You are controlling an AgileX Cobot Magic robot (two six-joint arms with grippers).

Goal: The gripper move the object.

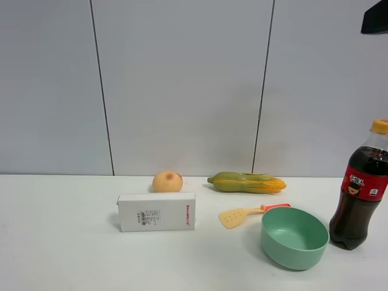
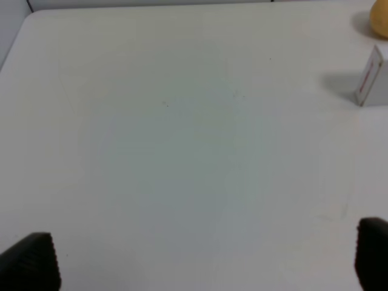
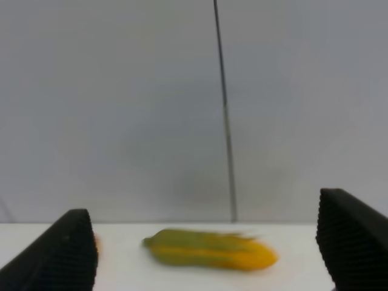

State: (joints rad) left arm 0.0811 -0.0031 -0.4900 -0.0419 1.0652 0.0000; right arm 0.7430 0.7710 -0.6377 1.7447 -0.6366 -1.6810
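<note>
Right gripper (image 3: 206, 254): 2 black fingers with ribbed, knurled pads stand wide apart at the sides of the right wrist view, released, with nothing between them. Past the gap lies a corn cob (image 3: 209, 248), green at 1 end and yellow at the other, blurred, on the white table (image 3: 121, 267) before a grey panelled wall (image 3: 121, 109) with a dark vertical seam.

Left gripper (image 2: 206, 260): 2 black finger tips show at the lower corners of the left wrist view, spread wide and holding nothing. Under them is bare, smooth white table surface. At the far edge of that view sit the end face of a white box (image 2: 371, 80) and part of a round peach-coloured fruit (image 2: 379, 21).

In the exterior high view a black corner of an arm (image 1: 376, 18) shows at the upper right, well above the table and apart from every item.

The bottle (image 1: 360, 188) stands upright at the right edge of the table: clear plastic, dark cola, yellow cap, red label. It stands just beside a green bowl (image 1: 294, 237), matte, round and open; whether they touch cannot be told.

A yellow slotted spatula (image 1: 247, 215) with a red handle lies flat just behind the bowl. The corn cob lies behind it near the wall. The white box is rectangular, with small print, and lies near the middle, the fruit just behind it.

Open table lies left of the box and in front of it.
</note>
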